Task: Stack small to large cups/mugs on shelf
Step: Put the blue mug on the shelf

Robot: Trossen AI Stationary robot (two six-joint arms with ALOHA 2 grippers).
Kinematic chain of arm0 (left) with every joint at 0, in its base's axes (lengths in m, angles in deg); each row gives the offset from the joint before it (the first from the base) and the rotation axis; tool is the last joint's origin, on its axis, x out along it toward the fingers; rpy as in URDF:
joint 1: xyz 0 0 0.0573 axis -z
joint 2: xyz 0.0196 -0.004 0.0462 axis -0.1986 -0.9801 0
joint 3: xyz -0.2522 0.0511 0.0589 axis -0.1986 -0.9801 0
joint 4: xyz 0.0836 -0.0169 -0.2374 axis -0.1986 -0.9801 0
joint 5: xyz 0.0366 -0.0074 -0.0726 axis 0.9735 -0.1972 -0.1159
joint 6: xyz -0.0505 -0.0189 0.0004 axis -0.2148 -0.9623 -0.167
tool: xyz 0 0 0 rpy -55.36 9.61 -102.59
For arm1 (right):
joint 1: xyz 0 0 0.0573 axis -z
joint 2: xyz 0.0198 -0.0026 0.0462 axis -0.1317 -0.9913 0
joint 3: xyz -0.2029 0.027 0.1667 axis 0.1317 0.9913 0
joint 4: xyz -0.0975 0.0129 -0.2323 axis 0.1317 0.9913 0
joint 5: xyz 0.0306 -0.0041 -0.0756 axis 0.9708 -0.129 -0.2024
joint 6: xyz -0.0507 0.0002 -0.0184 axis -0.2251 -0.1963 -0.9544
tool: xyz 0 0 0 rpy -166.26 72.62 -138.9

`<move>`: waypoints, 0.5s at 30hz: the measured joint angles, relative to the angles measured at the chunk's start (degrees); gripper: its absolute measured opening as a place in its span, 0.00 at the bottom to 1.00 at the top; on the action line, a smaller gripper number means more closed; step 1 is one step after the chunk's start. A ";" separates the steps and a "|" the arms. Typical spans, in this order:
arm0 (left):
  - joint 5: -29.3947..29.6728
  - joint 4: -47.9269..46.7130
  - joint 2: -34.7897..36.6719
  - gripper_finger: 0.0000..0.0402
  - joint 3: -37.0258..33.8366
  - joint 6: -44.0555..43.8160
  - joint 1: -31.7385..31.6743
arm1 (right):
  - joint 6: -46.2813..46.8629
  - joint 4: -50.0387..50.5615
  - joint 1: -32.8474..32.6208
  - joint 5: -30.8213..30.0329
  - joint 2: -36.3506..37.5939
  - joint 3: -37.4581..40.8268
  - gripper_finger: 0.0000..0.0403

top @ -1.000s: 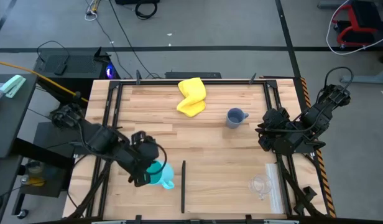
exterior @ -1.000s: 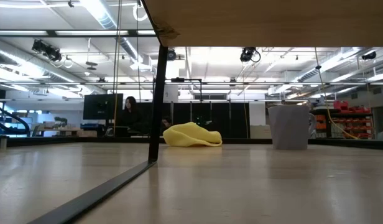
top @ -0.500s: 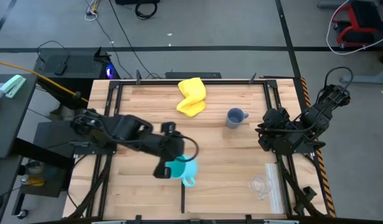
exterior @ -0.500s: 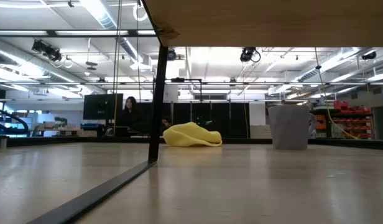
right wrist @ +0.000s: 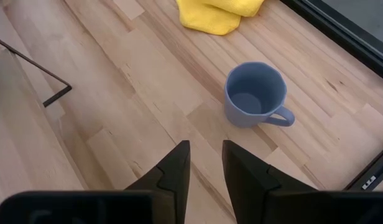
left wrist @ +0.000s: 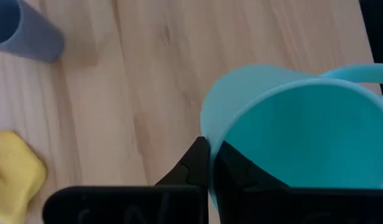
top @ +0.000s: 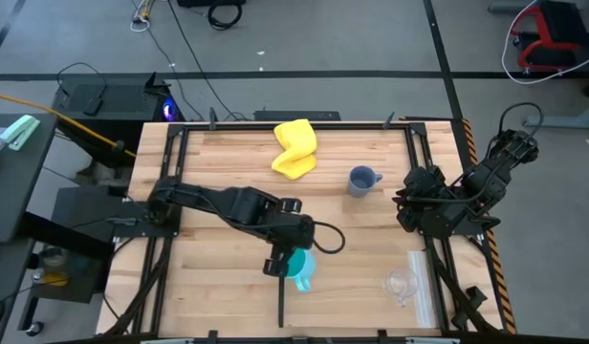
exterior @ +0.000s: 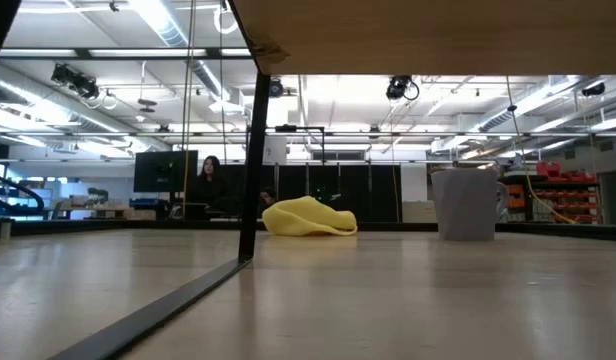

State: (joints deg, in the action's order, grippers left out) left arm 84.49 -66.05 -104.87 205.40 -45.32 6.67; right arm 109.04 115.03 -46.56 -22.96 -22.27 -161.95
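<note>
One mug is on the move right now: your left end effector point(top: 285, 260) is pinched on the rim of the bright cyan handled plastic mug point(top: 300, 265), and in the last second it has swung that mug from the near-left part of the wooden desk point(top: 218, 172) across to the thin black divider bar point(top: 280, 306) near the front edge; the wrist view shows the fingers point(left wrist: 198, 165) clamped over the mug wall. So you look to be mid-carry, nothing stacked yet. Your right end effector point(right wrist: 203, 163) hasn't budged; it waits at the right edge with its fingers apart, looking at the grey-blue handled mug point(top: 361, 180), which stands upright near the crumpled yellow cloth point(top: 294, 148); the small clear see-through cup point(top: 401, 284) sits at the near-right, well apart from both. My guess is you still need all three brought together.
</note>
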 joint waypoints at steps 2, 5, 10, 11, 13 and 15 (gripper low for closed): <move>-0.60 0.71 -0.51 0.03 0.01 0.45 0.35 | -0.04 -0.01 0.01 0.00 -0.01 0.00 0.25; -1.24 1.48 -1.66 0.04 0.01 0.74 0.85 | -0.11 -0.01 0.01 -0.01 -0.03 0.00 0.25; -1.56 2.45 -2.47 0.03 0.03 1.65 1.15 | -0.90 -0.02 -0.01 -0.02 -0.03 0.00 0.25; -1.54 2.58 -2.60 0.03 0.03 1.63 1.13 | -0.94 -0.06 -0.01 0.00 -0.03 0.00 0.25; -1.69 2.61 -2.74 0.03 -0.01 1.63 1.13 | -1.05 -0.12 -0.01 -0.02 -0.03 0.00 0.25; -1.70 2.84 -2.74 0.05 -0.01 1.64 1.13 | -1.07 -0.15 -0.01 0.00 -0.03 0.00 0.25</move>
State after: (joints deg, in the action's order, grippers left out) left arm 82.79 -63.21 -107.60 205.39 -43.68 7.79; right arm 107.97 114.89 -46.57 -22.96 -22.29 -161.95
